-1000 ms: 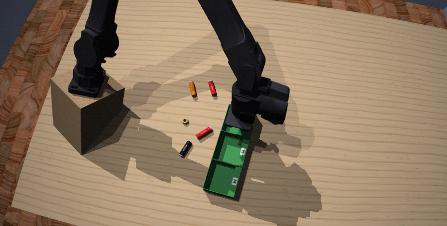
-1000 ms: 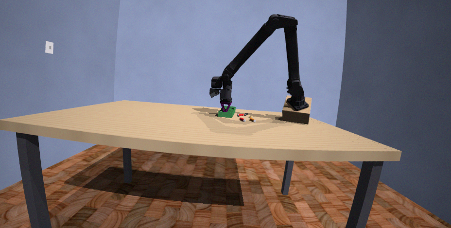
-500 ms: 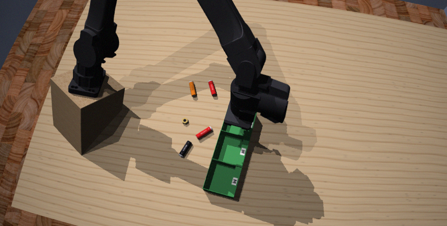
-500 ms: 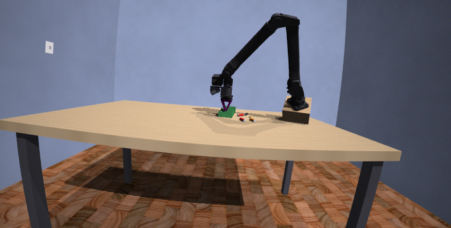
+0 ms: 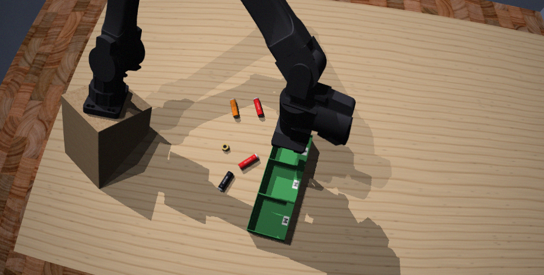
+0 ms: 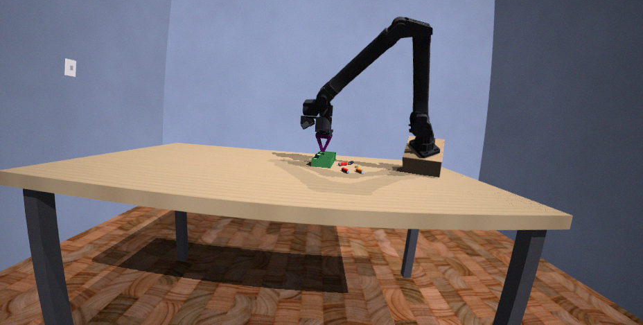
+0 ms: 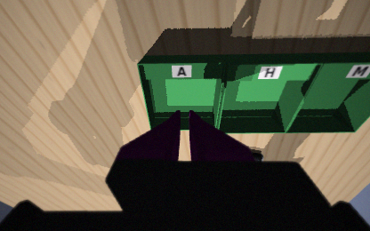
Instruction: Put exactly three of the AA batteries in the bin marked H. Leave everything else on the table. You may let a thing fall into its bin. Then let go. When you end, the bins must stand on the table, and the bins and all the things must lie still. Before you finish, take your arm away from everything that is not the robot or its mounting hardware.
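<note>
My gripper (image 6: 322, 150) (image 7: 184, 115) is shut with nothing between its fingers. Its tips stand just above the bin marked A (image 7: 190, 93), near its rim. The bin marked H (image 5: 281, 187) (image 7: 257, 92) is the middle one of three joined green bins, and no battery shows in it. On the table lie an orange battery (image 5: 234, 108) (image 6: 359, 170), a red battery (image 5: 258, 107) (image 6: 344, 170) beside it, a second red battery (image 5: 248, 161) (image 6: 344, 163) near the bins and a black battery (image 5: 225, 181) (image 6: 350, 162). The arm hides part of bin A in the top view.
A small yellow and black round thing (image 5: 225, 147) lies between the batteries. The bin marked M (image 5: 271, 218) (image 7: 331, 95) is at the far end of the row from A. The arm's base stands on a brown block (image 5: 81, 143) (image 6: 421, 165) at one side of the table.
</note>
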Controlling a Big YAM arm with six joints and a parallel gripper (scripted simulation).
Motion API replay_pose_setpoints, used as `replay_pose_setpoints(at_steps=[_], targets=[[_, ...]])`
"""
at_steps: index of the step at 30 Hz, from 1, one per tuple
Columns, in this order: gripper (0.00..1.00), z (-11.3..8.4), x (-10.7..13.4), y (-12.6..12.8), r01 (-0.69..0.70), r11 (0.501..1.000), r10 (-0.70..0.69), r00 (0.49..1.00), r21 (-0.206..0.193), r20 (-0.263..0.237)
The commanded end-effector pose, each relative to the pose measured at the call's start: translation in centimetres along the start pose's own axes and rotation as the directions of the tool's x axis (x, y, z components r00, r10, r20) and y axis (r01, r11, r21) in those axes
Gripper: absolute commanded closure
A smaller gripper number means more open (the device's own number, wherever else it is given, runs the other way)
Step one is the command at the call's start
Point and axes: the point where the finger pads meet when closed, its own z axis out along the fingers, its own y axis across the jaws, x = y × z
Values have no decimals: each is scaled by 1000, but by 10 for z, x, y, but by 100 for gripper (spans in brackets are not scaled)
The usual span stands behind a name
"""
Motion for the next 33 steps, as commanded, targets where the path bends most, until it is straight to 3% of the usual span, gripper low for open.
replay_pose_setpoints(at_steps=[1,3,5,8,9,21,25,28,30,33], targets=[[91,-33,-25,4,37,999,-38,997,7,62],[91,-13,-20,10,46,999,-45,999,-4,17],[91,-3,1,5,22,1000,-22,1000,-6,-19],[91,-3,1,5,22,1000,-22,1000,-6,-19],[91,-41,-25,5,38,999,-38,997,8,63],[91,-145,-21,6,42,999,-43,997,17,66],[91,-153,-20,0,28,1000,-29,999,11,46],[91,-175,-19,3,35,999,-36,998,18,54],[91,-167,-19,15,61,998,-62,997,11,37],[91,-157,-7,12,44,999,-44,999,2,12]])
